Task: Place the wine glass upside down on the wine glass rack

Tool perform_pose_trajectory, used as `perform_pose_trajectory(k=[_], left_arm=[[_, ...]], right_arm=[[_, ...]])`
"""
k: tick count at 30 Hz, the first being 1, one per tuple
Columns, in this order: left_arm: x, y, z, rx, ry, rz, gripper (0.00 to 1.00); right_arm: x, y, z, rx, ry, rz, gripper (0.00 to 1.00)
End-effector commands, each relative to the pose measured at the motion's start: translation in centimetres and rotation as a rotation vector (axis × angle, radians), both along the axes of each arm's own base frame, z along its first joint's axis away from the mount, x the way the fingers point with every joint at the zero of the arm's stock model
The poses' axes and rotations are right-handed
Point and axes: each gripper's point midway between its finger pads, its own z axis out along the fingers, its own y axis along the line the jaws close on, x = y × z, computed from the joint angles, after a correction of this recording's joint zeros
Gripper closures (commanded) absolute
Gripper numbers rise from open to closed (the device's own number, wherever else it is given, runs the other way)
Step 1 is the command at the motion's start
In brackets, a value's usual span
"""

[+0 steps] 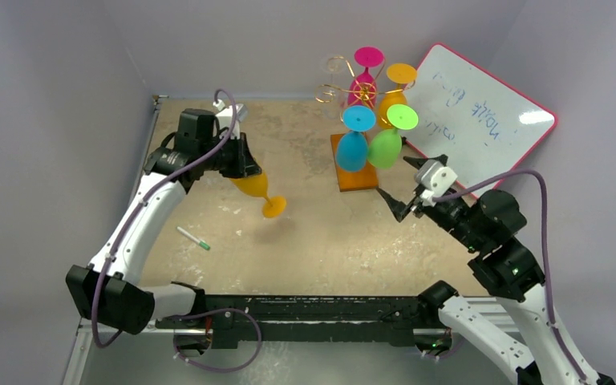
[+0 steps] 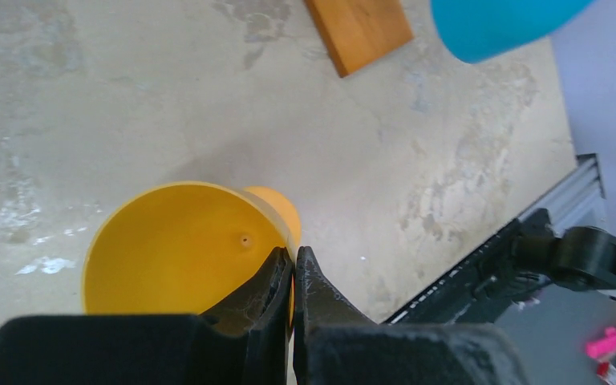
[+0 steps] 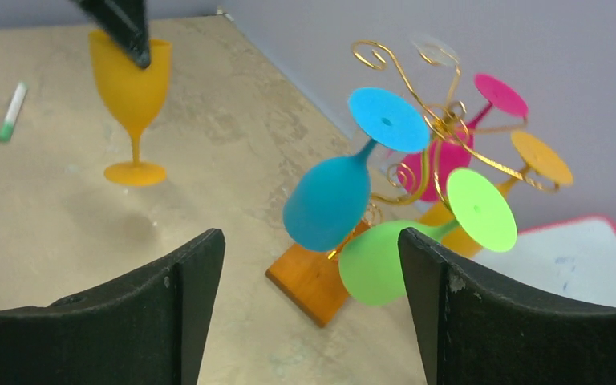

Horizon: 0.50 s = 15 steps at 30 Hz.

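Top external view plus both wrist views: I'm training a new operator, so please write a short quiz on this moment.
1. True or false: the left gripper grips the yellow wine glass by its stem.
2. Which end of that glass points down?
3. The right gripper is: A open, holding nothing; B shut, holding nothing; C shut on the yellow wine glass.
Key: 1 false, it pinches the rim; 2 the foot; 3 A.
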Motion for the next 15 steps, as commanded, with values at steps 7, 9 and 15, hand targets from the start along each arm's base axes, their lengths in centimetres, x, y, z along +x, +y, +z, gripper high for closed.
perform_pose_trajectory(k=[7, 9, 15], left_arm=[[-3.5, -4.3, 6.8, -0.327, -0.073, -0.203, 1.00], [-4.0, -4.8, 7.6, -0.364, -0.072, -0.232, 1.00], [-4.3, -5.4, 9.3, -0.426, -0.080, -0.261, 1.00]], right_arm=[[-4.5, 6.6, -3.9, -0.385, -0.325, 0.617, 0.22], [-4.0, 7.1, -4.2, -0.405, -0.346, 0.641, 0.22], [-1.4, 7.7, -5.8, -0.513, -0.453, 0.597, 0.37]])
